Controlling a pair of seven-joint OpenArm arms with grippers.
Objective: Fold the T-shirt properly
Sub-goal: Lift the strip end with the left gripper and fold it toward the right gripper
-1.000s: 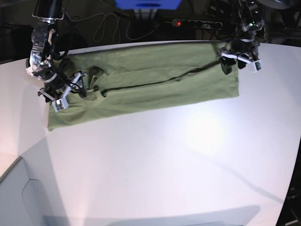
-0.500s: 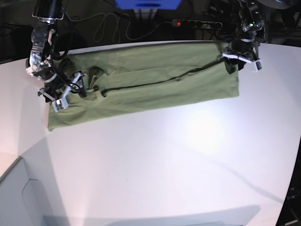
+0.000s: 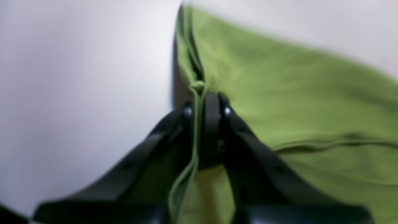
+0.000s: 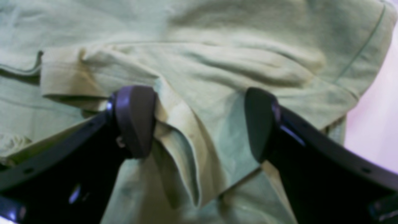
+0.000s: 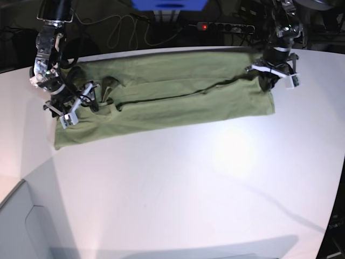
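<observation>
The olive-green T-shirt (image 5: pixel 178 102) lies as a long folded band across the far part of the white table (image 5: pixel 188 189). At its right end my left gripper (image 5: pixel 267 81) holds the middle of the edge. In the left wrist view the left gripper (image 3: pixel 205 101) is shut on the T-shirt (image 3: pixel 279 102), with a thin edge of cloth pinched between the black fingers. At the shirt's left end stands my right gripper (image 5: pixel 85 103). In the right wrist view the right gripper (image 4: pixel 197 123) is open, its fingers (image 4: pixel 133 121) astride a raised fold of the T-shirt (image 4: pixel 217 62).
Behind the table's far edge lie a power strip (image 5: pixel 226 27) with a red light, loose cables (image 5: pixel 121 29) and a blue object (image 5: pixel 170 5). A grey surface (image 5: pixel 21 226) shows below the table's edge at the lower left.
My left gripper has gone from open to shut on the shirt's right end, and the middle of that end has pulled in slightly. The right arm has not moved.
</observation>
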